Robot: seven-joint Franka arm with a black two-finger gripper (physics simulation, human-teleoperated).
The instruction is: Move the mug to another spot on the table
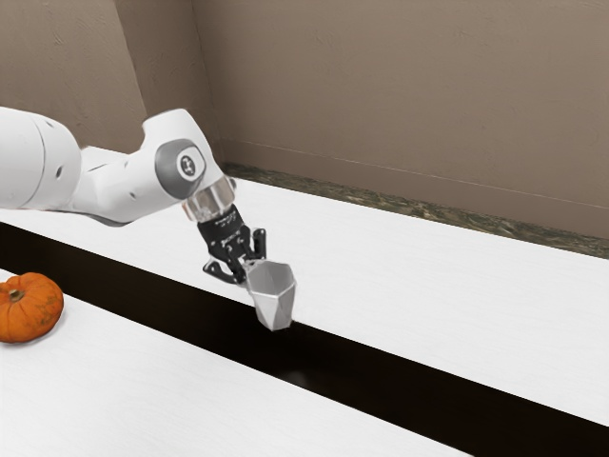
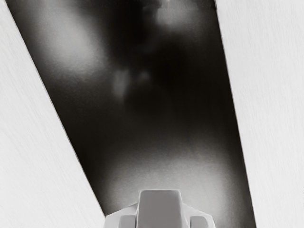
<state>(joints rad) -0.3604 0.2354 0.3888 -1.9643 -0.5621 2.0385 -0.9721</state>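
Here, closest to the camera in the exterior view, an orange pumpkin sits on the near white tabletop, at the exterior view's left edge. It is well apart from everything else. Behind that slab a glossy black strip runs slantwise across the scene and splits the table into two white parts.

At the strip's far edge is the mug, pale grey and faceted. It is tilted, with its mouth facing up and toward the exterior view's right. Its base lies right where the black meets the far white tabletop; I cannot tell whether it touches the surface. The black gripper is clamped on the mug's rim on the side toward the exterior view's left, one finger on each side of the wall. The white arm reaches down to it from the exterior view's left.

The wrist view looks straight down past the hand. The mug cannot be made out there, and the black strip carries soft, cloudy reflections between the two white slabs. The pumpkin and the room are seen from the exterior camera.

Both slabs are matte white with a faint brushed grain. Past the far slab a dark speckled band runs along the foot of plain beige-brown walls, which meet in a corner behind the arm.
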